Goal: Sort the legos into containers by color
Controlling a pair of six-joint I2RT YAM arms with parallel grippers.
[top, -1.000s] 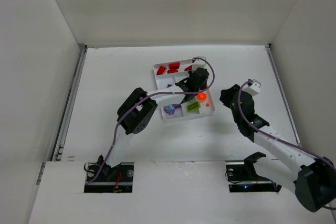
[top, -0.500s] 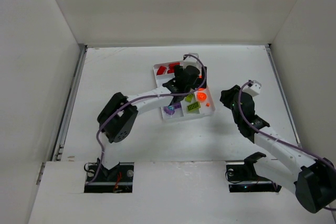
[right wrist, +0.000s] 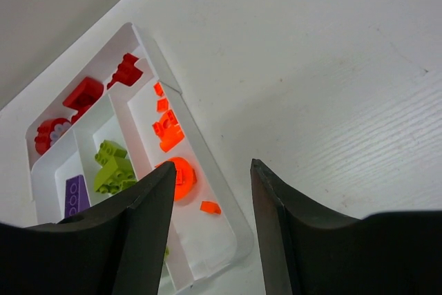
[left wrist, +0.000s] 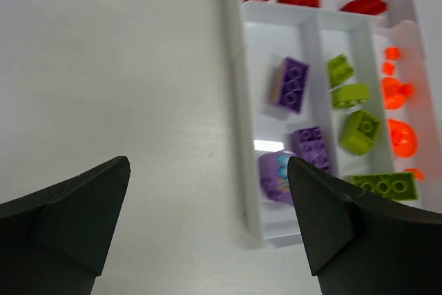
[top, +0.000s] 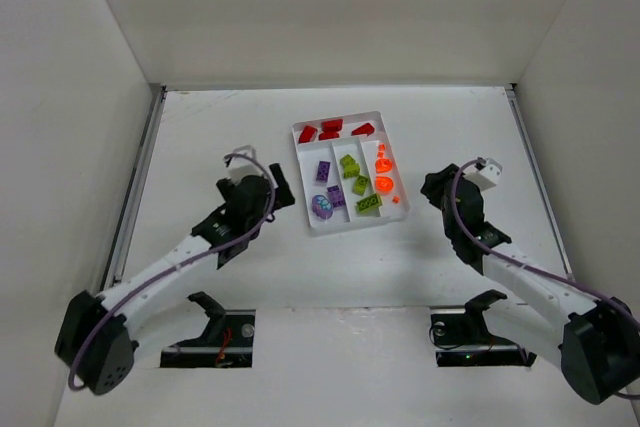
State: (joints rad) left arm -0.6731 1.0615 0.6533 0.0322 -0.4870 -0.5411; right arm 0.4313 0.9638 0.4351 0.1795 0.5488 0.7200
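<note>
The white tray [top: 300,152] lies at mid-table with the legos sorted in its containers: red ones [top: 331,127] in the crosswise section, purple [top: 323,171], lime green [top: 361,185] and orange [top: 383,185] in the three long ones. My left gripper [top: 283,187] hovers open just left of the tray, nothing between its fingers. From its wrist view the left gripper [left wrist: 207,164] frames the tray's left rim [left wrist: 238,101] and the purple legos [left wrist: 291,84]. My right gripper [top: 432,185] stands open and empty to the tray's right. The right gripper [right wrist: 213,164] looks over the tray's right rim [right wrist: 198,148] at an orange disc [right wrist: 181,177].
White walls enclose the table on the left, back and right. A metal rail [top: 130,207] runs along the left edge. Both arm bases [top: 215,327] sit at the near edge. A small orange chip [right wrist: 210,206] lies near the tray's front corner.
My left arm has pulled back from over the tray to its left side, and its gripper has opened wide. The right arm has stayed put, its jaws a little wider.
</note>
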